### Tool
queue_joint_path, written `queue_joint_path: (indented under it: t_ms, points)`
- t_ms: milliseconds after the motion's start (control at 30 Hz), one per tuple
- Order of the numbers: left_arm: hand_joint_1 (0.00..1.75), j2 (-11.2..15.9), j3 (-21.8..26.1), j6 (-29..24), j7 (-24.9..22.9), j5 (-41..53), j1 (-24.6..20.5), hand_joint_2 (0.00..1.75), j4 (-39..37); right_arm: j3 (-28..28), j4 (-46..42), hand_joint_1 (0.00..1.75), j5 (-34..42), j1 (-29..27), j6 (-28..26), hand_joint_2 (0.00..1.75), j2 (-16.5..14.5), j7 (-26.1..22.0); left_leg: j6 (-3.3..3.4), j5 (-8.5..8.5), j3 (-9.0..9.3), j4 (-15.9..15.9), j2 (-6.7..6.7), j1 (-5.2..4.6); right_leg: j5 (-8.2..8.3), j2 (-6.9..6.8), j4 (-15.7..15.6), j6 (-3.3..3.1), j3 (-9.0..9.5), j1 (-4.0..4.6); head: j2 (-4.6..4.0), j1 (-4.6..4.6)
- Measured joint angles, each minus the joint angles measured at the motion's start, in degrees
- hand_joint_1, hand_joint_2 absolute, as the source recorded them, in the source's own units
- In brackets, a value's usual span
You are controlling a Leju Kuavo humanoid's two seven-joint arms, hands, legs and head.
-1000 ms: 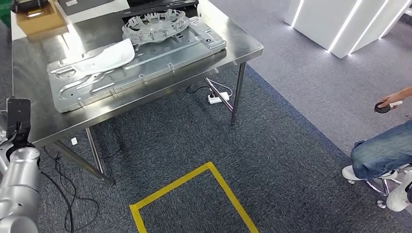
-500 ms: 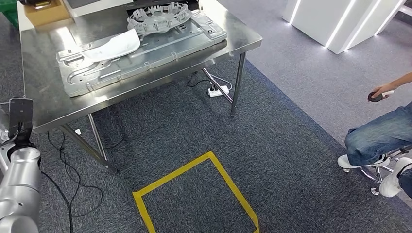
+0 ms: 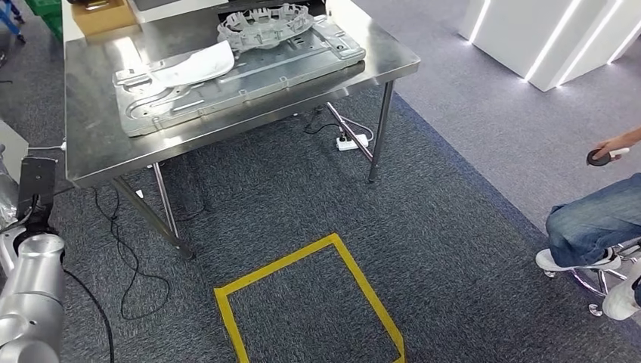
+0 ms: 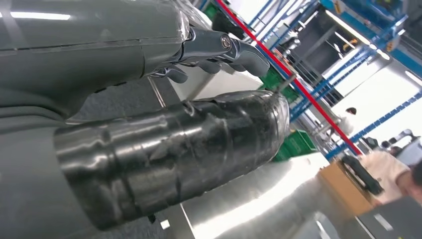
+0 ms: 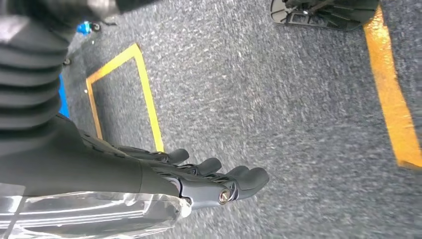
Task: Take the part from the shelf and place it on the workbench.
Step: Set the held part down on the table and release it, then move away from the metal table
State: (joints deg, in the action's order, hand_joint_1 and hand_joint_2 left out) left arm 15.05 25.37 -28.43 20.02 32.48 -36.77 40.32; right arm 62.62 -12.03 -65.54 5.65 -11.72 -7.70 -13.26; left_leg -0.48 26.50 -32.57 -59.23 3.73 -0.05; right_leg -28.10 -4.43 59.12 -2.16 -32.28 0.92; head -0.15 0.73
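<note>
The steel workbench [image 3: 98,151] stands at the upper left of the head view. On it lie a large flat metal panel [image 3: 249,68], a round ribbed ring part [image 3: 264,26] and a white curved part [image 3: 198,64]. My left arm [image 3: 30,295] rises at the lower left, short of the bench's near corner. In the left wrist view my left hand [image 4: 199,99] holds nothing, its thumb apart from the fingers [image 4: 224,50], with the bench top [image 4: 259,199] beyond. My right hand [image 5: 199,179] hangs over the carpet with fingers stretched out, holding nothing.
A cardboard box [image 3: 106,15] sits at the bench's far corner. A yellow tape square [image 3: 302,265] marks the carpet in front. Cables and a power strip [image 3: 351,141] lie under the bench. A seated person [image 3: 597,219] at the right holds a small black object [image 3: 597,157]. Blue racks [image 4: 318,74] stand behind.
The whole picture has shifted, so the camera has moved: the bench now sits further right in the view. My left arm keeps its place in the frame.
</note>
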Motion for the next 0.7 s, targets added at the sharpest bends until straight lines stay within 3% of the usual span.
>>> queue_joint_path:
  t_ms: [67,133,200,267,300,333,400,467,533,700]
  points:
    - [0.00,0.1,0.0,0.0,-0.2,0.2,-0.1,0.00,0.0,0.0,0.0,0.00,-0.1,0.1,0.1,0.00,0.0,-0.1,0.90,-0.12,0.11,1.0,-0.60,-0.37,0.11,-1.05,-0.1,0.49,0.08,0.09,0.00,-0.02]
    - [0.00,0.1,0.0,-0.1,-0.4,0.3,-0.2,0.00,0.1,0.0,0.0,0.00,-0.1,0.2,0.2,0.00,0.0,-0.2,1.69,-0.64,0.09,1.8,-1.75,-0.08,-0.58,-0.21,0.6,1.18,-0.09,-0.10,0.00,-0.02]
    - [0.00,0.0,-0.2,-0.1,-0.6,0.5,-0.4,0.00,0.1,0.0,0.0,0.00,-0.1,0.1,0.4,0.00,0.0,-0.3,2.34,-1.19,-0.01,2.3,-2.82,0.22,-3.45,2.48,5.0,1.82,-2.02,-0.48,0.00,-0.04]
    - [0.00,-0.2,-0.3,-0.1,-0.8,0.7,-0.4,0.00,0.1,0.0,0.0,0.00,-0.1,0.0,0.6,0.00,0.0,-0.3,2.62,-1.43,-0.42,2.3,-4.02,0.21,-6.87,3.93,12.3,2.12,-5.56,-0.77,0.00,-0.05]
    - [0.00,-0.3,-0.4,-0.1,-0.9,0.8,-0.3,0.00,0.1,0.0,0.0,0.00,-0.1,-0.1,0.7,0.00,0.0,-0.3,2.63,-1.49,-0.57,2.2,-4.66,0.19,-7.45,4.11,14.8,2.23,-6.84,-0.87,0.00,-0.04]
    - [0.00,-0.4,-0.4,-0.1,-1.0,0.8,-0.2,0.00,0.1,0.0,0.0,0.00,-0.1,-0.2,0.7,0.00,0.0,-0.3,2.62,-1.54,-0.68,2.1,-5.34,0.19,-6.86,4.20,15.4,2.30,-7.18,-0.97,0.00,-0.04]
    - [0.00,-0.4,-0.5,-0.2,-1.1,0.9,-0.2,0.00,0.1,0.0,0.0,0.00,-0.2,-0.2,0.8,0.00,0.0,-0.3,2.47,-1.52,-0.75,1.8,-6.68,0.23,-2.97,4.85,10.4,2.25,-4.87,-1.20,0.00,-0.04]
    - [0.00,-0.4,-0.5,-0.2,-1.1,0.9,-0.3,0.00,0.1,0.0,0.0,0.00,-0.2,-0.2,0.8,0.00,0.1,-0.3,2.06,-1.42,-1.03,1.3,-7.92,0.23,-0.08,7.30,3.5,2.04,-1.76,-1.45,0.00,-0.03]
    - [0.00,-0.6,-0.6,-0.2,-1.2,0.9,-0.4,0.00,0.1,0.0,0.0,0.00,-0.2,-0.3,0.8,0.00,0.1,-0.3,1.42,-1.52,-1.61,1.0,-8.86,0.34,0.24,8.85,0.7,1.93,-0.74,-1.49,0.00,-0.02]
    - [0.00,-0.7,-0.6,-0.2,-1.2,0.8,-0.4,0.00,0.1,0.0,0.0,0.00,-0.2,-0.2,0.8,0.00,0.1,-0.3,0.99,-1.73,-1.96,1.0,-9.49,0.50,0.22,8.39,0.5,1.91,-0.75,-1.30,0.00,-0.03]
